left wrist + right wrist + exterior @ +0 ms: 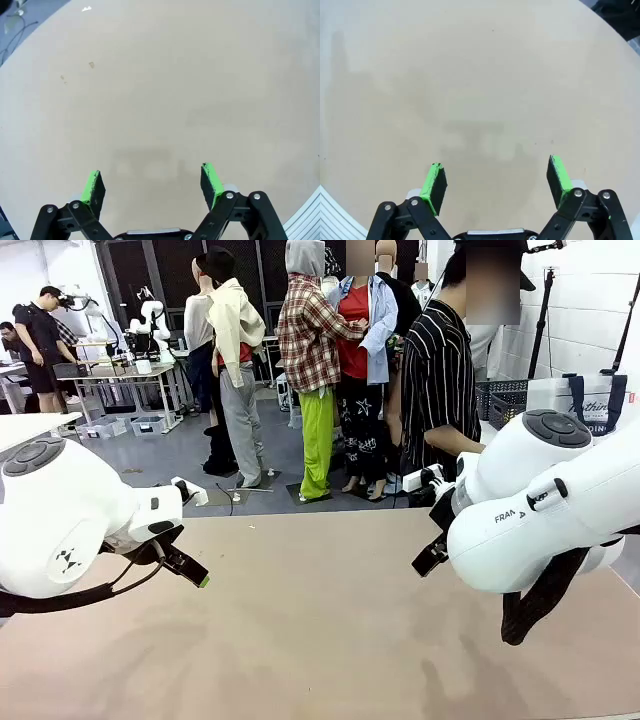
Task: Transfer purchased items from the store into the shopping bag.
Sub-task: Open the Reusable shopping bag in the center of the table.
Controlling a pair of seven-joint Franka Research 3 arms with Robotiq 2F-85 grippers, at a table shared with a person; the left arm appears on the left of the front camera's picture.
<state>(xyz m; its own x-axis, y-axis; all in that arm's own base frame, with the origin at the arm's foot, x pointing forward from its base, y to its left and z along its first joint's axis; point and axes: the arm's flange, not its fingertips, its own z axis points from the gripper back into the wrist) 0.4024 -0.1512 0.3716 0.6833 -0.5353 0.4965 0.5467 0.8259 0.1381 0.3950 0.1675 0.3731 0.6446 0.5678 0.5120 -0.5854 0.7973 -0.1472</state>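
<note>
left gripper (151, 172) jaws wide, empty | right gripper (495, 165) jaws wide, empty | both hover over table (320, 640)

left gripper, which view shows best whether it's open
Left wrist view: the left gripper faces the camera, green pads wide apart over the table. The front view catches a green fingertip side-on; the right wrist view looks at the right gripper.
</note>
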